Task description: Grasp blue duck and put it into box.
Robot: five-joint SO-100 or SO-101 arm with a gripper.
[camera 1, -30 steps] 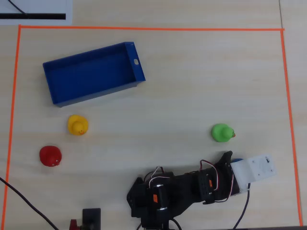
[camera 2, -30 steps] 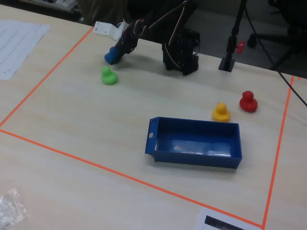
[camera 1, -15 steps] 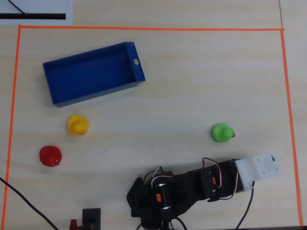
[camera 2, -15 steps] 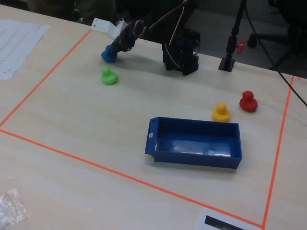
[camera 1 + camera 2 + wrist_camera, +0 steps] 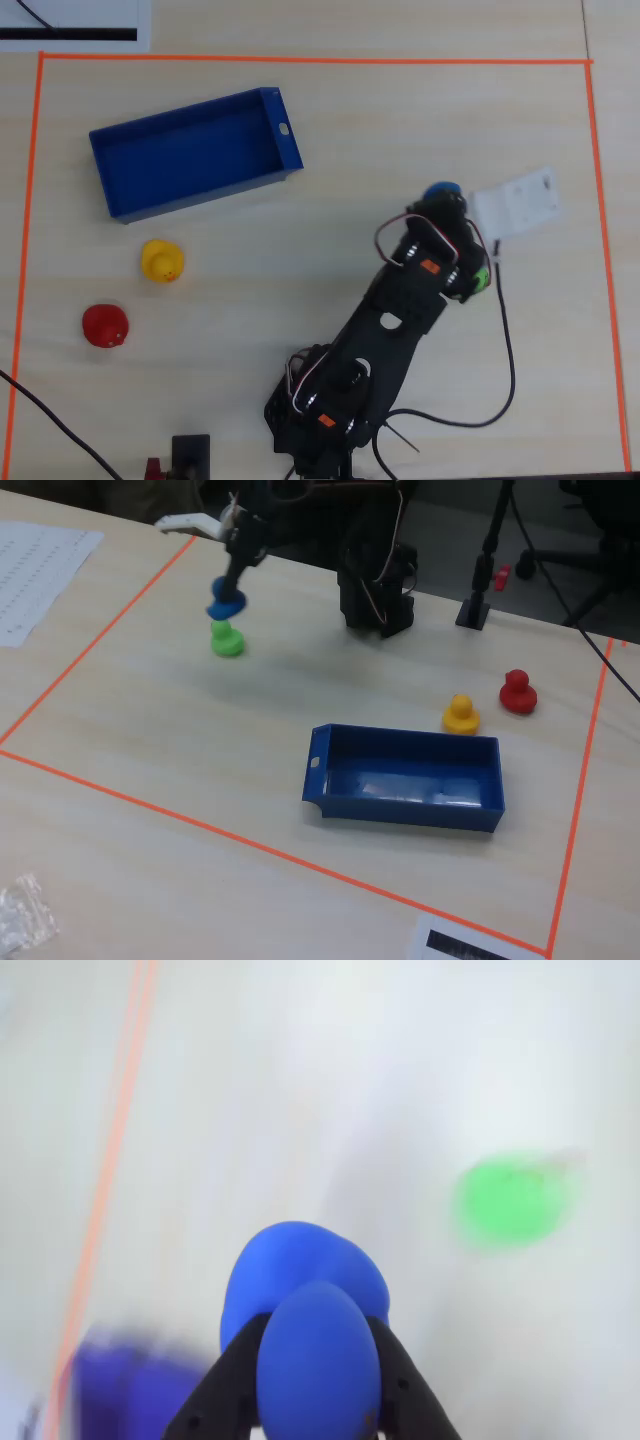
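My gripper (image 5: 318, 1360) is shut on the blue duck (image 5: 305, 1305), which sits between the two black fingers (image 5: 222, 1380). In the fixed view the blue duck (image 5: 226, 602) hangs in the gripper (image 5: 229, 595) above the table, just over the green duck (image 5: 227, 640). In the overhead view the blue duck (image 5: 441, 190) peeks out past the arm's end at the right. The box (image 5: 193, 152), a blue low-walled tray, lies at the upper left, far from the gripper; it also shows in the fixed view (image 5: 405, 777). The wrist view is blurred.
A green duck (image 5: 482, 277) sits beside the arm. A yellow duck (image 5: 162, 261) and a red duck (image 5: 104, 326) stand below the box at left. Orange tape (image 5: 300, 59) frames the work area. A white piece (image 5: 515, 203) lies at the right.
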